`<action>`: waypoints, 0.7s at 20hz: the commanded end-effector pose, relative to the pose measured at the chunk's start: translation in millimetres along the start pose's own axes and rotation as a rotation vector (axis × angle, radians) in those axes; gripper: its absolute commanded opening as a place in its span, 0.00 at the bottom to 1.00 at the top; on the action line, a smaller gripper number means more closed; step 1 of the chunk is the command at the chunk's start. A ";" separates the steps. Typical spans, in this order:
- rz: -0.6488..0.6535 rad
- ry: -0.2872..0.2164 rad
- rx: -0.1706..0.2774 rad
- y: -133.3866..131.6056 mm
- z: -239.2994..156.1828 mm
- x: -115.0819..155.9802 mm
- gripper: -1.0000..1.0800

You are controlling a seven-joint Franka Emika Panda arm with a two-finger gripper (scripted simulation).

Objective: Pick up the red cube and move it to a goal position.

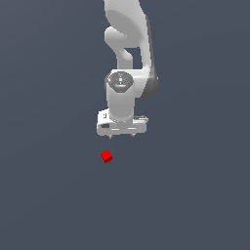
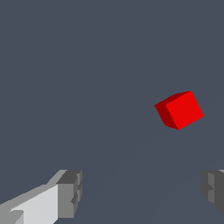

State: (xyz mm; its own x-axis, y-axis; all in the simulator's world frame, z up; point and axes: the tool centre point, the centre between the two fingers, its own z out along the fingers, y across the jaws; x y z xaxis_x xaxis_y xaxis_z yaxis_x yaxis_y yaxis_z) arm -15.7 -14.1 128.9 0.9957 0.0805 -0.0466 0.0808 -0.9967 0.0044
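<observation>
A: What takes up most of the scene?

B: The white arm point(image 1: 128, 53). It comes down from the top of the exterior view, and its wrist points straight down at a plain dark grey desk point(image 1: 49, 195).

A: And the claw at its end?

B: The claw point(image 1: 122, 136) hangs under the wrist. In the wrist view its two grey fingertips point(image 2: 70, 193) stand far apart with only bare desk between them, so it is spread wide and pinches nothing.

A: Where is the red cube relative to the claw?

B: The red cube point(image 1: 106, 156) sits on the desk, apart from the claw, not touching it. In the exterior view it lies below the claw and a little toward the exterior view's left of it. In the wrist view the red cube point(image 2: 180, 110) is beyond the fingertips, outside the gap between them and nearer to one finger's side than the other. It is turned at an angle to the fingers, not square with them.
</observation>
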 end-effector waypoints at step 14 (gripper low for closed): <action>-0.307 0.029 -0.004 52.6 66.0 22.2 0.96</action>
State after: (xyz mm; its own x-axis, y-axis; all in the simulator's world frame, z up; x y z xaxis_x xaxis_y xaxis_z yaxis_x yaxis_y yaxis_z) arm 4.2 -60.0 69.6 0.9384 0.3449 -0.0221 0.3450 -0.9386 -0.0012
